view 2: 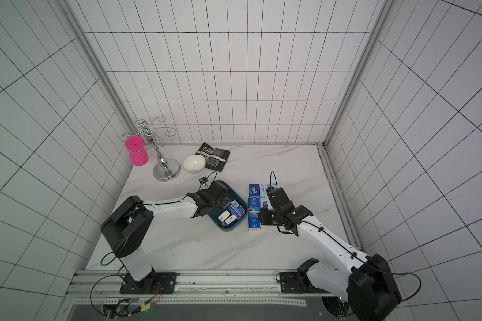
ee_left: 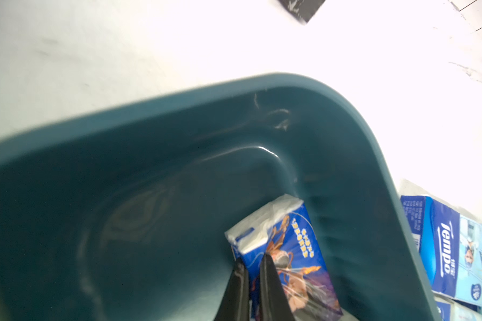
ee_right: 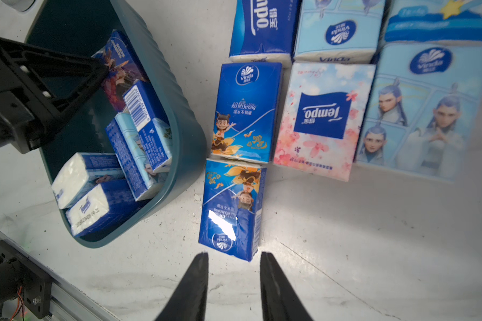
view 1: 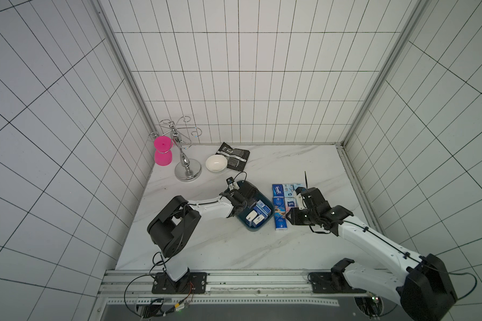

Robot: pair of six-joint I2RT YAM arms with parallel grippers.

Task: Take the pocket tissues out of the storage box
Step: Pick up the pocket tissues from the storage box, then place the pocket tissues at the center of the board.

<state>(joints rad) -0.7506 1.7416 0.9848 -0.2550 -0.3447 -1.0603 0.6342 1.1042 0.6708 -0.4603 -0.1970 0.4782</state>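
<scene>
The dark teal storage box sits mid-table, and several pocket tissues lie in its near half. My left gripper reaches inside the box and is shut on the edge of a dark blue packet with a cartoon figure. Several more packets lie flat in rows on the table right of the box. My right gripper is open above bare table, just short of the nearest dark blue packet, with nothing between its fingers.
A white bowl, a black-and-silver pouch, a chrome hook stand and a pink cup stand at the back left. Tiled walls enclose the table; a metal rail runs along the front edge.
</scene>
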